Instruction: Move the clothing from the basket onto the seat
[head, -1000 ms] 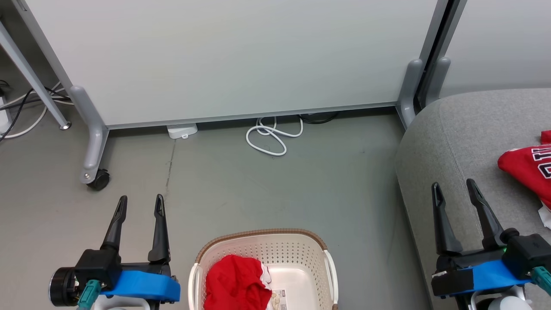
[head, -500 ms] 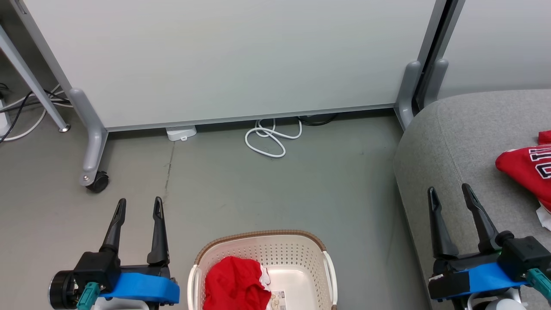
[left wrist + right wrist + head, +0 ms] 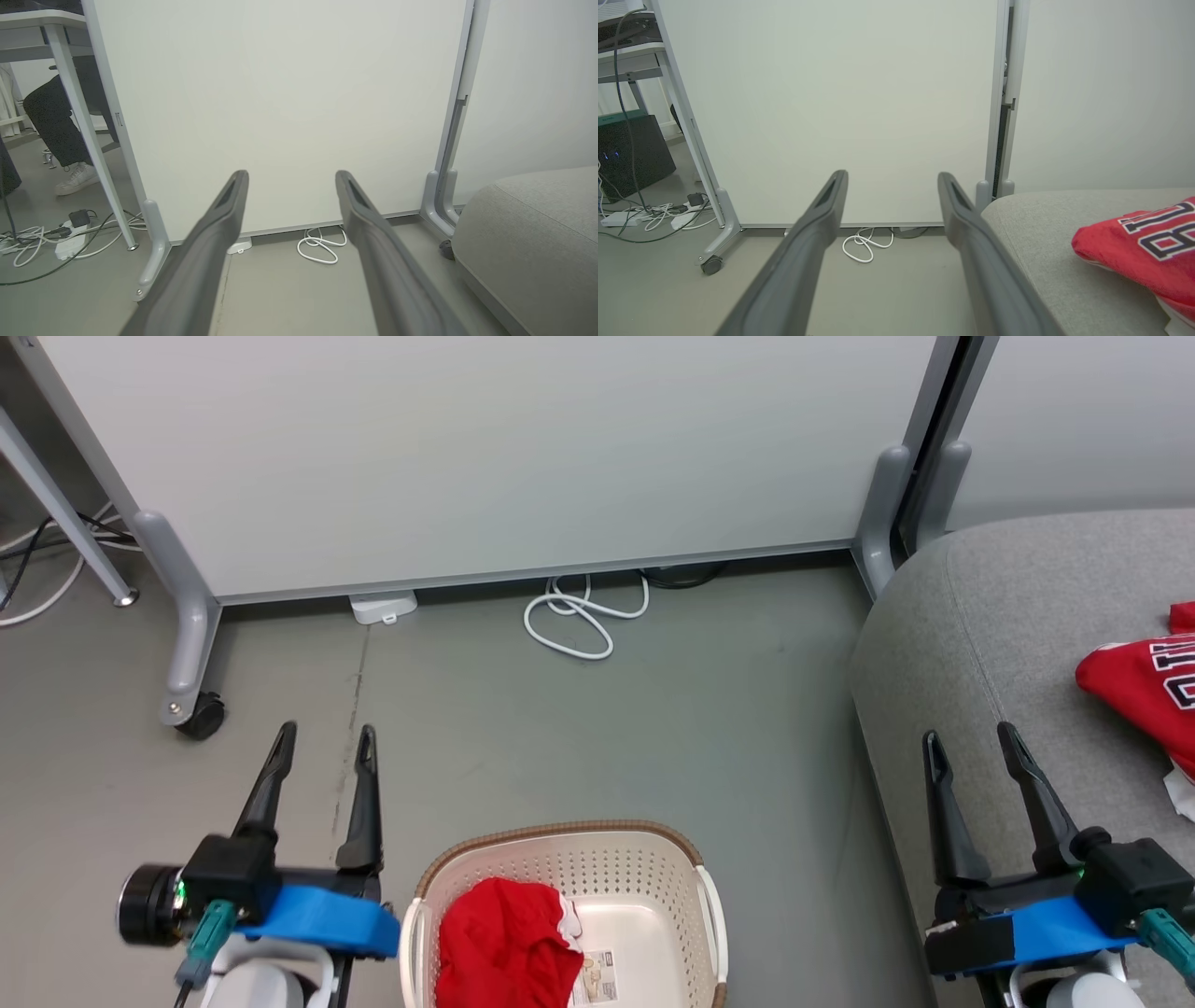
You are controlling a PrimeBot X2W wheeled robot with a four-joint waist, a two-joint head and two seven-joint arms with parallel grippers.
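The red shorts (image 3: 504, 945) lie crumpled in the left half of the basket (image 3: 560, 827), a white edge showing on their right side, with the basket's pale bottom and a label bare beside them. The red jersey (image 3: 1141, 683) lies on the sofa (image 3: 990, 644) at the right, its dark, white-edged lettering partly in view, and a bit of white trim shows under its lower edge. The basket stands on the grey floor (image 3: 728, 709), near the sofa's rounded end but apart from it. The left end effector (image 3: 327, 739) hangs over the floor just left of the basket, its two dark fingers spread wide and holding nothing. The right end effector (image 3: 966, 739) hangs over the sofa's near edge, left of the jersey and clear of it, fingers likewise spread wide and empty. Beyond them stands a pale partition panel (image 3: 485, 457) on grey feet, one with a caster wheel (image 3: 201, 717), and a coiled white cable (image 3: 574, 625) lies on the floor at its base.
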